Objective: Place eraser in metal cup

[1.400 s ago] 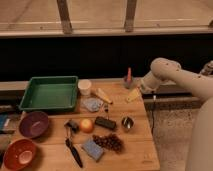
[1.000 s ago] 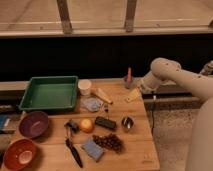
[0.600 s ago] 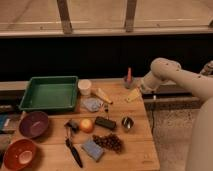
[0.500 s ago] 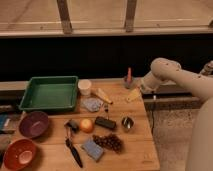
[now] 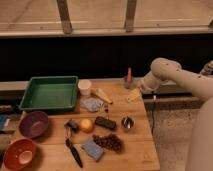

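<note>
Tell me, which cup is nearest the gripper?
The dark cup with the red-tipped stick; the gripper hovers just beside it. The white cup and metal cup stand farther away.

Dim warm light on end effector [image 5: 143, 90], mid-right

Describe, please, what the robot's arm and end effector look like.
The arm is cream-white, built of smooth, rounded shells with a bulbous joint; a dark cable and small dark spots show. Its end effector, by the table's right edge, looks equally pale.
</note>
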### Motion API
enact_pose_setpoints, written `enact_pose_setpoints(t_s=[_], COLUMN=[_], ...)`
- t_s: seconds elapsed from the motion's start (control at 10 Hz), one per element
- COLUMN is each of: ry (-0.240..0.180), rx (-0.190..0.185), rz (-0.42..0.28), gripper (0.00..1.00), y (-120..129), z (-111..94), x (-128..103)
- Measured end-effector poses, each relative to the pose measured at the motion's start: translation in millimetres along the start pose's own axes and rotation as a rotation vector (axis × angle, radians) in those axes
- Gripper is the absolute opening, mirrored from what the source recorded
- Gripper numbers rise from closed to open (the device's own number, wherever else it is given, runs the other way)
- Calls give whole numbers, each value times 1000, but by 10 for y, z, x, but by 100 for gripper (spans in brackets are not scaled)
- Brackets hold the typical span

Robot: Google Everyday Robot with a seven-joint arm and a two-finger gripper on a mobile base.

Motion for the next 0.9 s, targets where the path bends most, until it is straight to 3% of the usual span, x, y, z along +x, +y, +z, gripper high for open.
enact_pose_setpoints(t_s=[0.5,0.9], ry=[3,22], rx=[5,18], rz=[-26,-147], gripper=[80,80], y=[60,721], z=[28,294], x=[6,-124])
